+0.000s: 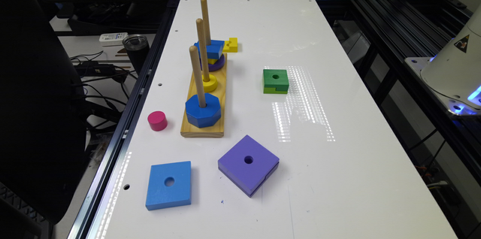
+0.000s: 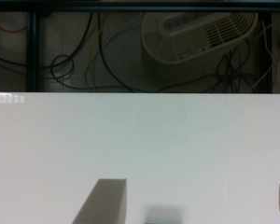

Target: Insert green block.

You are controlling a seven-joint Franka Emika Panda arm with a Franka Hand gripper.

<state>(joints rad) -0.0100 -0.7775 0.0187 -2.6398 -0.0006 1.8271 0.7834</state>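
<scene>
1. A wooden base (image 1: 204, 128) with three upright pegs (image 1: 197, 75) lies lengthwise on the white table (image 1: 338, 179), toward the exterior view's left.
2. A blue octagon (image 1: 203, 110) sits on the nearest peg, down on the base.
3. A yellow ring (image 1: 209, 82) sits on the middle peg.
4. The far peg carries a blue block (image 1: 210, 49) on top, a sliver of yellow under it, and a purple ring (image 1: 218, 64) below that.
5. The green block (image 1: 276, 80) lies flat on the table, off the base toward the exterior view's right, about level with the middle peg; its dark green face and round hole point up and the lime layer is underneath. Bare table lies between it and the base.
6. A small yellow piece (image 1: 230, 44) lies just beside the far end of the base.
7. A pink cylinder (image 1: 157, 120) stands near the base's near end, on the exterior view's left.
8. A flat blue square (image 1: 168, 184) and a purple square (image 1: 248, 164) lie side by side, apart, in front of the base.
9. The robot's white base (image 1: 456, 70) stands at the exterior view's right edge, off the table.
10. In the wrist view, the gripper (image 2: 191, 205) hangs over bare table; its fingers (image 2: 105, 203) are spread apart with nothing between them.
</scene>
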